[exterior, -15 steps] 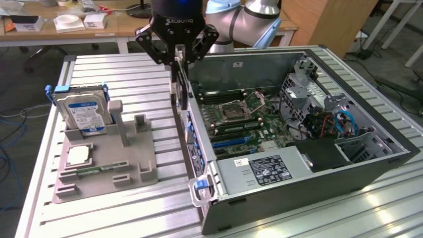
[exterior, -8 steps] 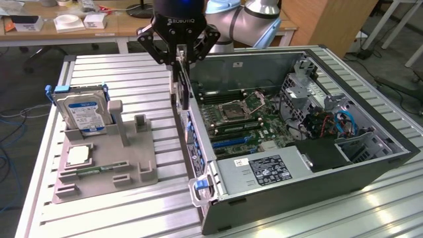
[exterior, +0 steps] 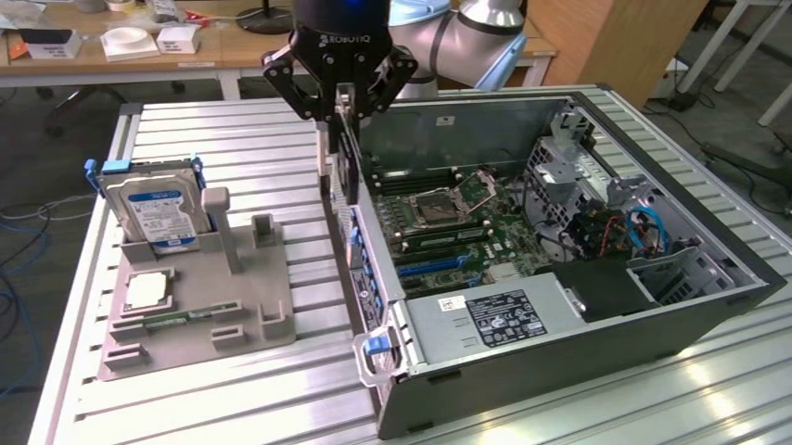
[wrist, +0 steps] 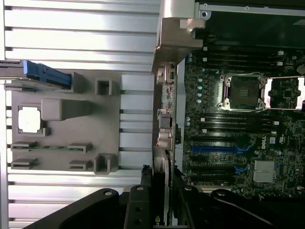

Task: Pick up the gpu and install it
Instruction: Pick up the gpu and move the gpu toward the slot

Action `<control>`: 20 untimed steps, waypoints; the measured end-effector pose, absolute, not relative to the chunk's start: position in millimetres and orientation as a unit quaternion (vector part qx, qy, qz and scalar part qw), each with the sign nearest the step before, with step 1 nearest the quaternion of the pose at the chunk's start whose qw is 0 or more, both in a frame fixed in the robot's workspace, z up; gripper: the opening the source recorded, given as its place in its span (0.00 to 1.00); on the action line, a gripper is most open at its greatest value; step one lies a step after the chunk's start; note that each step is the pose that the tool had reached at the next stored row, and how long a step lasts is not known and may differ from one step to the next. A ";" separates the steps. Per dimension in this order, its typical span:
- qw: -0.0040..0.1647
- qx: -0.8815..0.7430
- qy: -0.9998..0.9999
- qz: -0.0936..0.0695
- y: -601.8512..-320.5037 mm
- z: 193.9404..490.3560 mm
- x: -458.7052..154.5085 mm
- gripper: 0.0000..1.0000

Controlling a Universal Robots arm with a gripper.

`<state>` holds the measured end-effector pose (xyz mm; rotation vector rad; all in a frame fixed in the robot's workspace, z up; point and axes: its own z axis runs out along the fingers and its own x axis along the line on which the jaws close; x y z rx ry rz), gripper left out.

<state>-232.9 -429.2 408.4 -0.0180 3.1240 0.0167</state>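
Fingers [wrist: 138, 200] pinch the gpu [exterior: 351, 158] by what seems its upper edge (the card shows edge-on). Its long axis runs roughly level from them, over the open computer case's [exterior: 557, 362] wall, just beside the motherboard [exterior: 452, 232].

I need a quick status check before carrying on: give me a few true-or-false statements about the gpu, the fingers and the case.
1. The gripper has its fingers shut on the gpu. True.
2. The gpu sits in a motherboard slot. False: it hangs from the gripper over the edge of the case on the exterior view's left.
3. The hard drive stands upright in the gray fixture. True.
4. The case is closed. False: it is open, with the motherboard showing.
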 end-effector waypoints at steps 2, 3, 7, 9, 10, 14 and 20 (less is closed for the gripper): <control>0.009 -0.006 1.000 0.005 -429.2 408.4 -232.0 0.27; 0.009 -0.006 1.000 0.005 -429.2 408.4 -231.6 0.27; 0.009 -0.006 1.000 0.005 -429.2 408.4 -229.3 0.27; 0.009 -0.006 1.000 0.005 -429.2 408.4 -228.1 0.27; 0.009 -0.006 1.000 0.005 -429.2 408.4 -227.5 0.27; 0.009 -0.006 1.000 0.005 -429.2 408.4 -225.3 0.27; 0.009 -0.006 1.000 0.005 -429.2 408.4 -222.0 0.27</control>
